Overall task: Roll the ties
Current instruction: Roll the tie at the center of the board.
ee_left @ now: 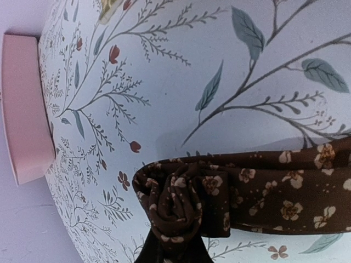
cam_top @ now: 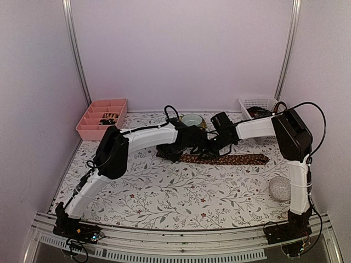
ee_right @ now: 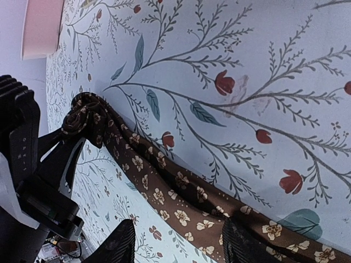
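Observation:
A dark brown tie [cam_top: 230, 159] with small pale flowers lies flat across the middle of the floral table cover. Its left end is wound into a small tight roll [ee_left: 178, 205]. My left gripper [ee_left: 176, 244] is shut on that roll, and its dark fingers show just beneath it at the frame's bottom edge. In the top view the left gripper [cam_top: 174, 152] sits at the tie's left end. My right gripper [ee_right: 178, 244] is open, with one finger on each side of the flat tie [ee_right: 181, 203]. It stands a short way right of the roll [ee_right: 82, 118].
A pink compartment tray [cam_top: 101, 118] stands at the back left. At the back right is a white basket [cam_top: 258, 109] holding dark things, with a green bowl [cam_top: 192, 119] at the back centre. A clear textured ball [cam_top: 279, 188] rests near the right arm.

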Tool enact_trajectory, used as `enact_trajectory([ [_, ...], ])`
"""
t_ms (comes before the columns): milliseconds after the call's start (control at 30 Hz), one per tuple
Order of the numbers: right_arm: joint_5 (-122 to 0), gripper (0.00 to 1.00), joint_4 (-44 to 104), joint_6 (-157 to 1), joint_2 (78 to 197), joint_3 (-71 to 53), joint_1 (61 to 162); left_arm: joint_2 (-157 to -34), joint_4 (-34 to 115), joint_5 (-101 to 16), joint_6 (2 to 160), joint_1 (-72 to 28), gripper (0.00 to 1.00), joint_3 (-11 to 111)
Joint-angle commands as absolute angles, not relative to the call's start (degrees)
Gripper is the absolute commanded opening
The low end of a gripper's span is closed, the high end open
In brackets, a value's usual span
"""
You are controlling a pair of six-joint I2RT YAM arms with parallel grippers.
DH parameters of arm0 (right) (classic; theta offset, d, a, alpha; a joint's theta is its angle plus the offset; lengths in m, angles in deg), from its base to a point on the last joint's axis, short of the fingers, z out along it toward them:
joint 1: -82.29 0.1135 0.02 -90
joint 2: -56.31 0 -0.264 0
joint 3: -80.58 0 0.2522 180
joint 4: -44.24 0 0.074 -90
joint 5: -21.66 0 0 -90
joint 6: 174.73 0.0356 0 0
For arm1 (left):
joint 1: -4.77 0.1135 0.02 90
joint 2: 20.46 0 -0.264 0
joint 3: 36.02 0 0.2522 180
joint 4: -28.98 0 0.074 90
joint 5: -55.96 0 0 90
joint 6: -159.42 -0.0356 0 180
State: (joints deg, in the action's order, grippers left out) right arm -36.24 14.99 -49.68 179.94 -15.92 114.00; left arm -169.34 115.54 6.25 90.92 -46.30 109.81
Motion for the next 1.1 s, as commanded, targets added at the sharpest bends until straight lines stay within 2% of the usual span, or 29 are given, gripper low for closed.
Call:
enact_trajectory([
  [0, -37.01, 0.55, 10.79, -48.25, 176.54, -13.52, 113.77, -170.88, 117.04, 7.12, 92.13, -47.47, 0.04, 111.23],
  [333, -36.40, 0.55, 10.77, -48.25, 177.10, -13.25, 113.14, -166.99, 120.58, 16.64, 95.18, -45.35, 0.00, 108.19],
  [667, -34.32, 0.55, 10.93, -47.66, 177.81, -13.32, 112.59, -171.60, 121.31, 24.17, 94.29, -47.04, 0.00, 110.71],
  [867, -32.92, 0.55, 10.65, -47.52, 178.68, -13.56, 112.37, -174.01, 121.19, 25.01, 93.39, -48.12, 0.00, 112.92],
  [1067, -32.82, 0.55, 10.18, -47.65, 178.26, -13.86, 112.34, -172.82, 115.08, 20.28, 90.72, -47.81, 0.00, 112.17],
])
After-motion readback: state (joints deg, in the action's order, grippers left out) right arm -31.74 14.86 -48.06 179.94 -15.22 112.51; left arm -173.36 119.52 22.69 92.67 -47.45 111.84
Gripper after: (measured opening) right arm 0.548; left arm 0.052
